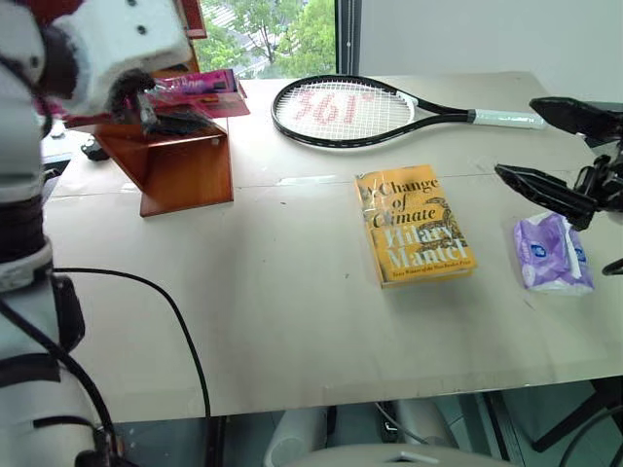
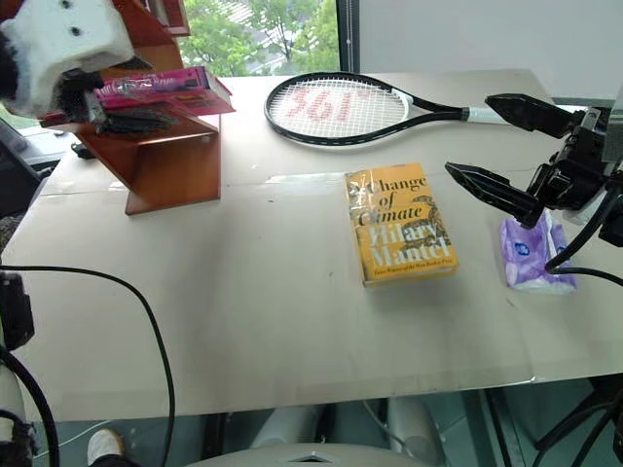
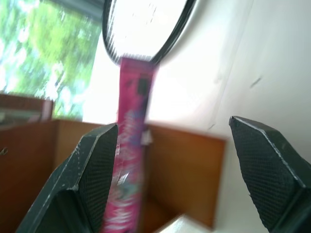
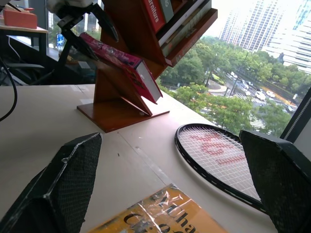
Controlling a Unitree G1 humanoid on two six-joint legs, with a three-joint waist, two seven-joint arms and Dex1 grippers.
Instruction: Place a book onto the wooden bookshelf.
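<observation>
The pink book (image 1: 200,86) lies on a slanted board of the reddish-brown wooden bookshelf (image 1: 185,170) at the table's far left. In the right wrist view the book (image 4: 116,58) leans on the board with its white page edge facing the window. My left gripper (image 1: 165,107) is at the book's near end, open, its fingers spread to either side of the book. In the left wrist view the book (image 3: 129,145) stands edge-on close beside one finger (image 3: 92,170), and the other finger is well clear. My right gripper (image 1: 516,136) hangs open and empty over the table's right side.
A yellow "A Change of Climate" book (image 1: 414,226) lies mid-table. A tennis racket (image 1: 341,109) lies behind it. A purple tissue pack (image 1: 553,253) sits near the right edge, under my right gripper. A black cable (image 1: 165,311) crosses the near left. More books (image 4: 180,19) fill the shelf's upper boards.
</observation>
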